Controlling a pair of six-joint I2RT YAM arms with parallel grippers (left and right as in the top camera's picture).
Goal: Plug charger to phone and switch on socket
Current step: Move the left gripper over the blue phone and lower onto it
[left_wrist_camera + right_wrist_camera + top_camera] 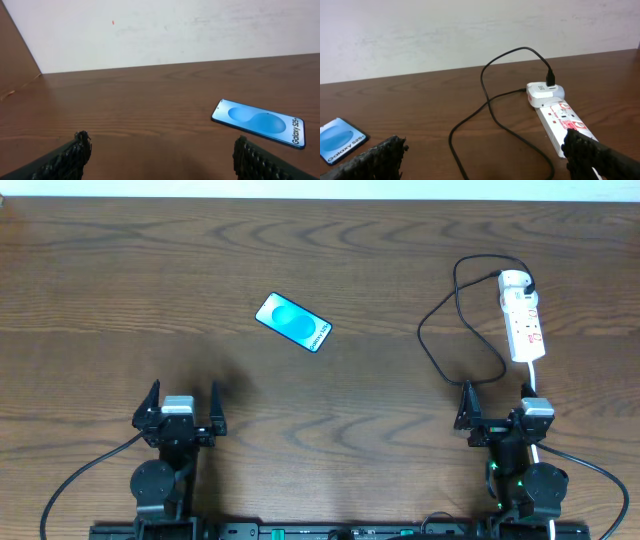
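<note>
The socket [523,320] switches are too small to read, and the charger [420,335] tip is hidden

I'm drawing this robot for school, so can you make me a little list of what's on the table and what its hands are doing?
Table: brown wooden top
Phone: slim blue-screened smartphone, lying flat, screen up, mid-table, nothing plugged in
Socket: white power strip, on the right
Charger: thin black cable, one end in a white adapter on the strip, looping loose beside it
Left gripper: open, empty
Right gripper: open, empty
Switch: too small to tell
</note>
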